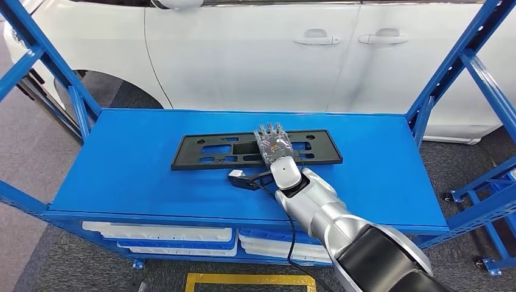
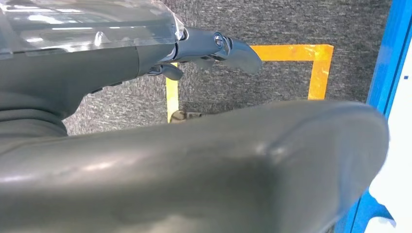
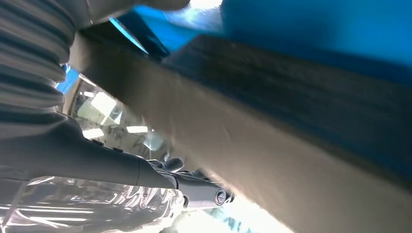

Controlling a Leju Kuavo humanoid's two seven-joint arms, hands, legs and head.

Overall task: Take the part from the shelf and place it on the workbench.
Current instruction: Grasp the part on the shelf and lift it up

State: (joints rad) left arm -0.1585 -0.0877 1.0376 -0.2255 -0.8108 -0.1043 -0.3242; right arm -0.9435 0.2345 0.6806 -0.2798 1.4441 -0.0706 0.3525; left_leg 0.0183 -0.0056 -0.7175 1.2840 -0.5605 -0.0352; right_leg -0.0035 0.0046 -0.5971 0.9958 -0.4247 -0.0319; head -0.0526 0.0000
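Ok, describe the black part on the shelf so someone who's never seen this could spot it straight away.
Find the blue metal shelf standing in front of the white car. On its top surface, near the middle, lies the black part, a long flat rectangular frame with several cut-out openings. The robot's right hand rests on its right half, and it is the one dark object on that blue surface.

The long flat black plastic panel with cut-outs [image 1: 213, 150] lies flat, lengthwise, mid-shelf on the blue metal shelf [image 1: 122, 176].
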